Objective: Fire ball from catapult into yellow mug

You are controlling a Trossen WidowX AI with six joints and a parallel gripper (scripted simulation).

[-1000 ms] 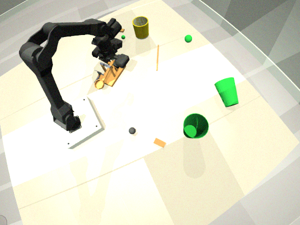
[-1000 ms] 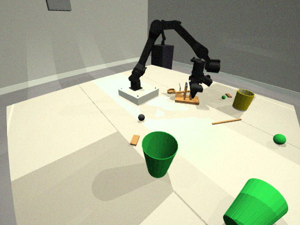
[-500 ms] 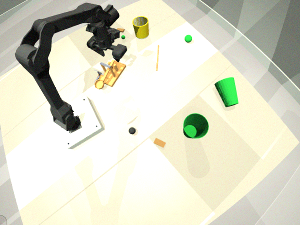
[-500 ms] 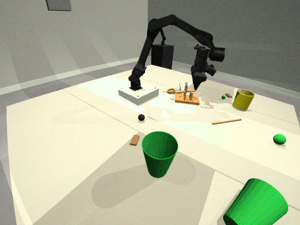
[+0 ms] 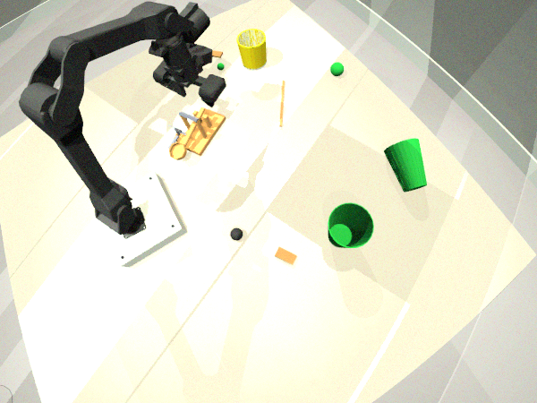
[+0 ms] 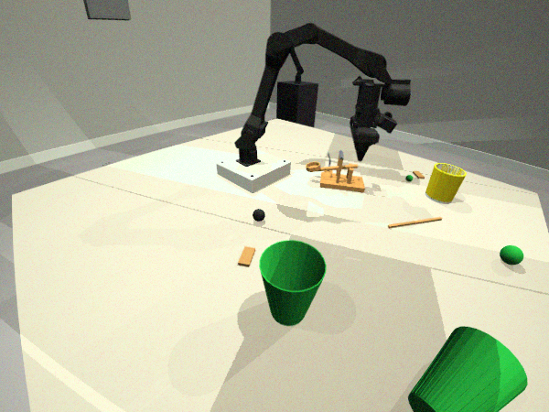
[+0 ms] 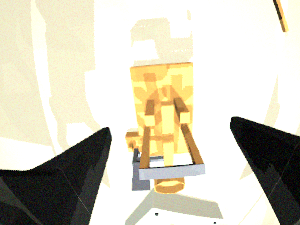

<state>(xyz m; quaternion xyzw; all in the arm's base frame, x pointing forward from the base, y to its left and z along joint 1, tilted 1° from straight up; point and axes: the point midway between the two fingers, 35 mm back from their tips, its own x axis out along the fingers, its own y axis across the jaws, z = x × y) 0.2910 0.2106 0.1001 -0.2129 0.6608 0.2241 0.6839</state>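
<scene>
The wooden catapult (image 5: 215,125) (image 6: 340,181) (image 7: 160,80) stands on the table, its front end pointing roughly towards the yellow mug. Its round cup (image 5: 178,151) (image 6: 313,167) (image 7: 169,186) is at the end near the arm's base and shows no ball. The yellow mug (image 5: 253,55) (image 6: 443,185) stands upright beyond it. A black ball (image 5: 236,234) (image 6: 258,214), a small green ball (image 5: 220,66) (image 6: 409,178) and a larger green ball (image 5: 336,69) (image 6: 511,254) lie on the table. My gripper (image 5: 197,99) (image 6: 360,157) (image 7: 171,127) is open and empty above the catapult, fingers wide to either side.
A green cup (image 5: 350,226) (image 6: 293,288) stands upright; another green cup (image 5: 406,166) (image 6: 471,371) is also on the table. A thin wooden stick (image 5: 282,103) (image 6: 414,222) lies near the mug. One orange block (image 5: 285,255) (image 6: 246,256) lies near the black ball, another (image 5: 217,54) (image 6: 418,174) near the small green ball.
</scene>
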